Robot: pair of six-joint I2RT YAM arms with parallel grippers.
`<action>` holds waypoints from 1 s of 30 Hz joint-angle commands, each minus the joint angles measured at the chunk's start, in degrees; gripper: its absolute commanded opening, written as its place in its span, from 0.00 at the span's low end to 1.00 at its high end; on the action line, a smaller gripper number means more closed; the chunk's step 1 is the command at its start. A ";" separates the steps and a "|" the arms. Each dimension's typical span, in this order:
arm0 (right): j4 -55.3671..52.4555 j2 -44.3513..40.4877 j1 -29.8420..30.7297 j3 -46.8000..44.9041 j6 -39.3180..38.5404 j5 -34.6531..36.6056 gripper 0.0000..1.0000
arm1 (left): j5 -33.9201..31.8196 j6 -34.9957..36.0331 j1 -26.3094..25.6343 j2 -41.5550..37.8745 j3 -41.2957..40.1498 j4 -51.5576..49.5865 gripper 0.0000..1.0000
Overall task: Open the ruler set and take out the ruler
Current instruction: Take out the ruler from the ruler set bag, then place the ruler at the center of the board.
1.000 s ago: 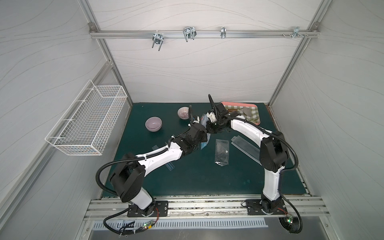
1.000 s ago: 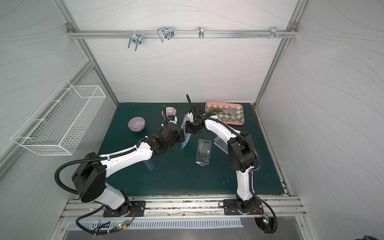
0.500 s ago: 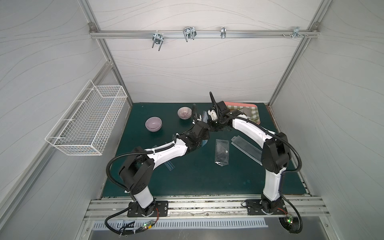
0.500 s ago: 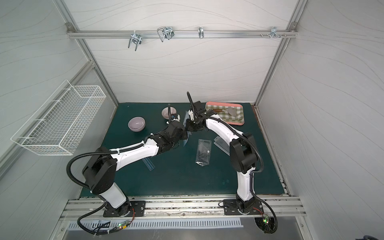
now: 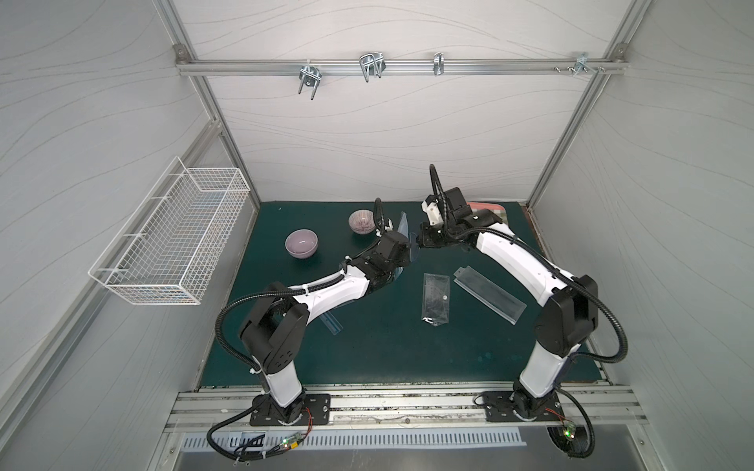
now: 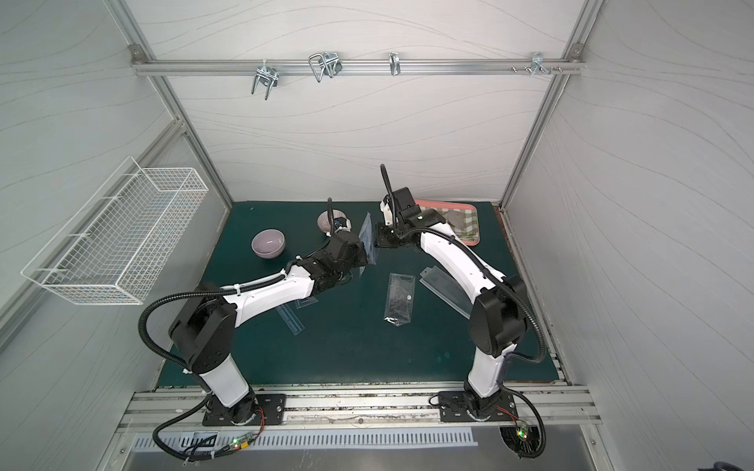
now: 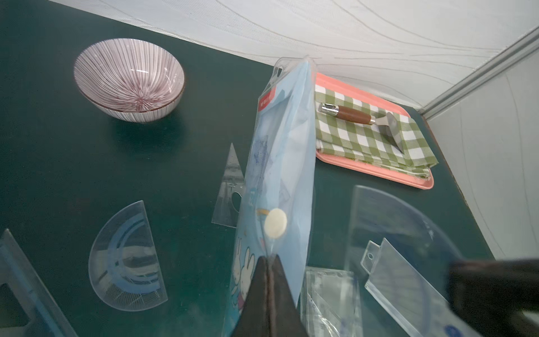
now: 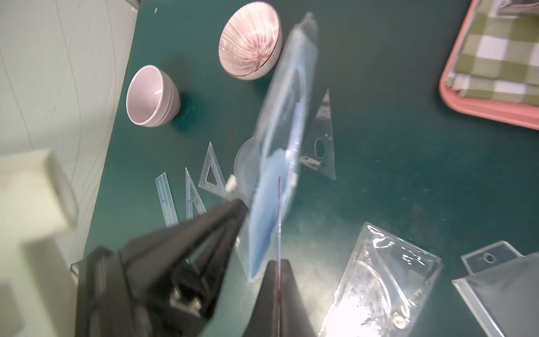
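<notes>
L wrist: left gripper (image 7: 269, 262) pinched shut on the lower edge of the ruler set pouch (image 7: 280, 151), just below its white snap (image 7: 275, 223). Pouch stands upright above the bench (image 7: 87, 163). Protractor (image 7: 128, 256) & triangle (image 7: 230, 186) lie flat on bench.

R wrist: right gripper (image 8: 278, 265) clamped on another thin clear protractor, out of the pouch, close beside left gripper. Straight ruler (image 8: 166, 198) flat on bench, outside pouch.

Top views: pouch raised betw both arms, mid-rear of bench; ruler partly under left arm.

ruler set (image 7: 277, 163): pale-blue rabbit-print pouch, lifted, on edge | ruler (image 6: 290, 321): clear blue strip, flat on mat (image 6: 347, 359)
</notes>
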 commanded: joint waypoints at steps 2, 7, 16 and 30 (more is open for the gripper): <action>-0.26 -3.20 -2.87 -1.69 -1.74 -0.73 0.02 | 0.16 -2.02 3.07 -2.65 -1.60 1.34 0.00; 4.64 -0.18 -7.21 -2.68 -4.37 -8.95 0.01 | 1.81 -1.37 6.45 -6.88 -5.38 -0.78 0.00; 13.01 14.54 -12.30 1.03 -7.11 -21.75 0.00 | 5.56 0.11 8.31 -13.27 -7.38 -6.51 0.00; 9.28 35.34 -13.16 18.15 -8.23 -24.34 0.00 | 9.54 0.87 9.01 -15.41 -6.55 -10.26 0.00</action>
